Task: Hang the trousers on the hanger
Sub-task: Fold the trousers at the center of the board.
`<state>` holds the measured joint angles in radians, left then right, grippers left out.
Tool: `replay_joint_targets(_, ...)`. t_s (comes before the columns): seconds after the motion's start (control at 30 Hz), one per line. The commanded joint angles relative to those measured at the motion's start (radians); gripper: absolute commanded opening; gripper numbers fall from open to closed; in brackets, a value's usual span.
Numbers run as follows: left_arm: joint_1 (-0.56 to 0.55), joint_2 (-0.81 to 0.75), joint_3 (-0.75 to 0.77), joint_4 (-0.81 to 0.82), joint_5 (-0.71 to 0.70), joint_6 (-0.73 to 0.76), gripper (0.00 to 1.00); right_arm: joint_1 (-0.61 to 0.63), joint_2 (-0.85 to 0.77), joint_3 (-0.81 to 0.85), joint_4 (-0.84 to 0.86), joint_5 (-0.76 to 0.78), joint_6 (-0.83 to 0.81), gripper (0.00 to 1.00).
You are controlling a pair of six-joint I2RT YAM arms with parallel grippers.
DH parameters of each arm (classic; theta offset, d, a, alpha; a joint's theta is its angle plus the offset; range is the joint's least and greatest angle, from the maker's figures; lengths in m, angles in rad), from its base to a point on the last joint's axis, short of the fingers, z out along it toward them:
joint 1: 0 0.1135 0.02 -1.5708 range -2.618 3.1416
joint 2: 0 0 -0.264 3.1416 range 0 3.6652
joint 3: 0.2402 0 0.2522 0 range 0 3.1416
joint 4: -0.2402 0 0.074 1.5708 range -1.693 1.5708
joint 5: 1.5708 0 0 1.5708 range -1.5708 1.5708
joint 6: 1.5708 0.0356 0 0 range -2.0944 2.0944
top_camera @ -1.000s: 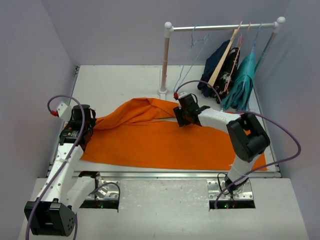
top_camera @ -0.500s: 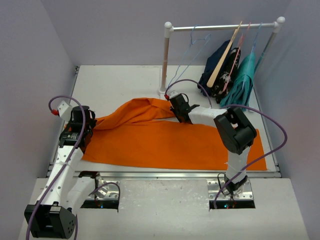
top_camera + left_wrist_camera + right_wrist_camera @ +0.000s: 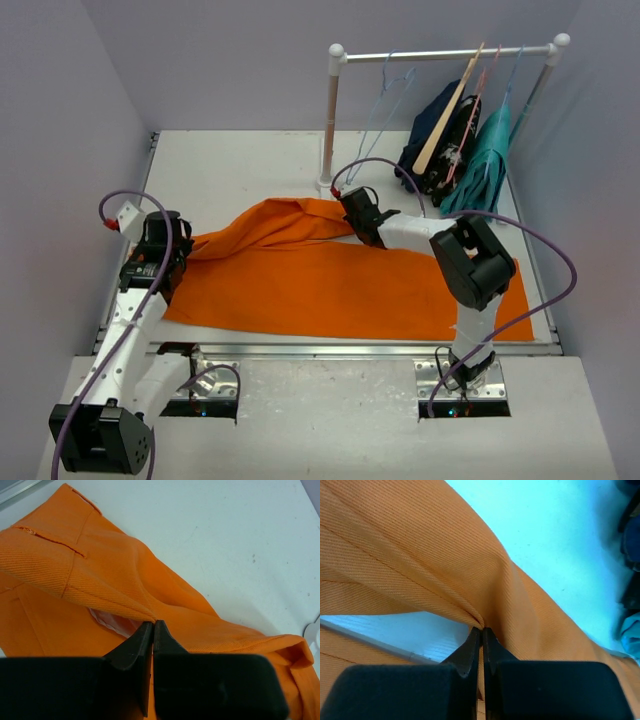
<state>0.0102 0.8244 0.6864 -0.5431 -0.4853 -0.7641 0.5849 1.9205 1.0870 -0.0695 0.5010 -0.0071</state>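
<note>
Table: the white table top (image 3: pixel 230 160) carried the cloth and the rack.
Trousers: the large bright orange cloth trousers (image 3: pixel 330 285) lay spread across the middle of the table, with a raised fold along their far edge near the foot of the rack's post. They were not on any hanger.
Rack: a white rail on posts (image 3: pixel 440 53) stood at the far right.
Hanger: the thin pale blue wire hanger (image 3: pixel 380 112) hung bare from the rail's left part, above and apart from the trousers.
Left gripper: the left gripper (image 3: pixel 152 625) was clamped on a fold at the trousers' left end.
Right gripper: the right gripper (image 3: pixel 481 630) was clamped on a thin ridge of cloth at the far edge.
Risk: both pinches looked shallow, right at the fingertips, so the soft cloth could probably slip out once lifted. The long sagging fabric might also knock the light hanger off the rail.
Change: a second earlier the right gripper stood open over the cloth, nearer and further right. Since then it had reached the far fold and closed, while the left gripper had not moved.
</note>
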Motion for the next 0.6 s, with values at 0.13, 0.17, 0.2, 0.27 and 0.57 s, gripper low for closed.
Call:
replay_joint_targets(0.13, 0.006, 0.054, 0.099, -0.002, -0.044, -0.039, 0.00, -0.022, -0.158, 0.066, 0.020, 0.138, -0.151, 0.00)
replay_joint_targets(0.17, 0.005, 0.059, 0.110, -0.009, -0.050, -0.044, 0.00, -0.023, -0.184, 0.068, 0.018, 0.154, -0.173, 0.00)
replay_joint_targets(0.2, 0.006, 0.058, 0.114, -0.012, -0.054, -0.046, 0.00, -0.024, -0.208, 0.067, 0.011, 0.163, -0.186, 0.00)
replay_joint_targets(0.27, 0.007, 0.055, 0.122, -0.016, -0.058, -0.046, 0.00, -0.025, -0.249, 0.065, -0.005, 0.177, -0.209, 0.00)
replay_joint_targets(0.57, 0.007, 0.012, 0.176, -0.054, -0.082, -0.031, 0.00, -0.002, -0.497, 0.088, -0.243, 0.274, -0.181, 0.00)
